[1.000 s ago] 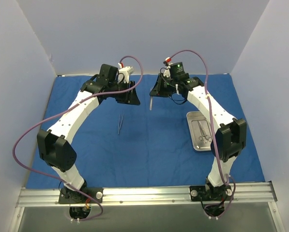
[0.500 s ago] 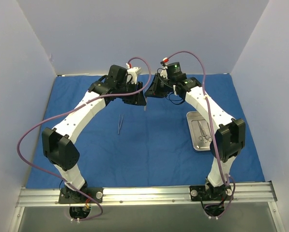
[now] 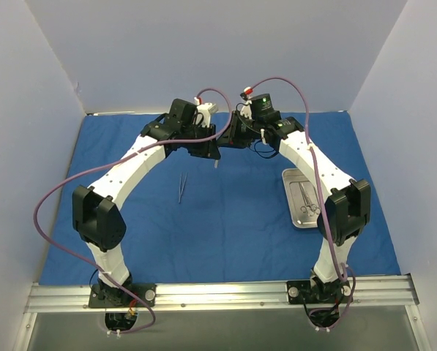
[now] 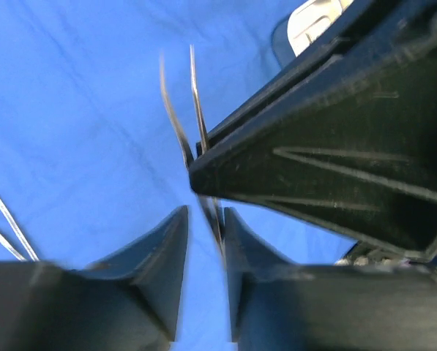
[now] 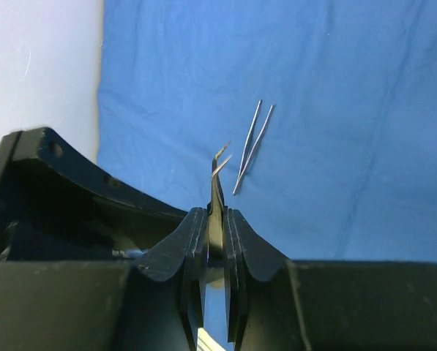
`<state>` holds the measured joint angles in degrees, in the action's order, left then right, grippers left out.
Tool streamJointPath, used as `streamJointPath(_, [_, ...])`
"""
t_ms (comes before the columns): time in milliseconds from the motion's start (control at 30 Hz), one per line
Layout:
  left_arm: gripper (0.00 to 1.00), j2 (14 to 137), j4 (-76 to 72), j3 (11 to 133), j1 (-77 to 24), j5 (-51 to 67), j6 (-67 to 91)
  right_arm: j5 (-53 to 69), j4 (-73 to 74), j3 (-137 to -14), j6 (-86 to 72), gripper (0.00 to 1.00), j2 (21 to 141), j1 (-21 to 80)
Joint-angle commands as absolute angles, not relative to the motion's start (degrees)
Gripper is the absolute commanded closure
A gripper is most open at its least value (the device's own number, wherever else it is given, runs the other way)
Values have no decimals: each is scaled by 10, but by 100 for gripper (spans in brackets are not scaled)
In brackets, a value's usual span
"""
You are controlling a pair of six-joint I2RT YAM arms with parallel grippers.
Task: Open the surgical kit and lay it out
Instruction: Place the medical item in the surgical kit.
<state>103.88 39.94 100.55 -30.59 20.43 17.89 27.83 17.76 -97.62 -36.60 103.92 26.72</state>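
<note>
While bent tweezers (image 5: 218, 170) hung over the far middle of the blue cloth (image 3: 225, 227), the right hand (image 5: 217, 223) pinched them and the left hand (image 4: 203, 234) held its fingers parted around them, both arms arched inward; the steel tray (image 3: 288, 175) lay rightward.

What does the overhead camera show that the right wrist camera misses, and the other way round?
Only the overhead view shows the steel tray with the scissor-like instruments lying in it. Only the right wrist view shows, close up, the bent-tipped tweezers pinched in the right gripper. Both show the straight tweezers lying on the blue cloth.
</note>
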Motion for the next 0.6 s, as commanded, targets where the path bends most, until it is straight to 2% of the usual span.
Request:
streamJointPath(0, [74,1051,374,1044,-306,220,178,296,165,-1001,-367,100,1033,272])
streamJointPath(100, [98,1057,378,1049,-306,228,176,301,169,-1006,-362,100,1039,271])
streamJointPath(133, [98,1057,383,1050,-305,215,173,298,176,-1009,-358,100,1040,264])
streamJointPath(167, [98,1056,390,1049,-305,199,169,291,183,-1007,-356,78,1040,257])
streamJointPath(233, [98,1053,433,1051,-303,150,149,261,205,-1001,-343,61,1028,223])
streamJointPath(267, [98,1056,456,1051,-304,88,140,245,217,-1000,-318,51,1022,209])
streamJointPath(400, [98,1063,527,1005,-301,-30,123,185,302,-995,-233,44,986,138])
streamJointPath(567, [98,1077,541,959,-282,-47,152,142,350,-948,-154,42,944,70])
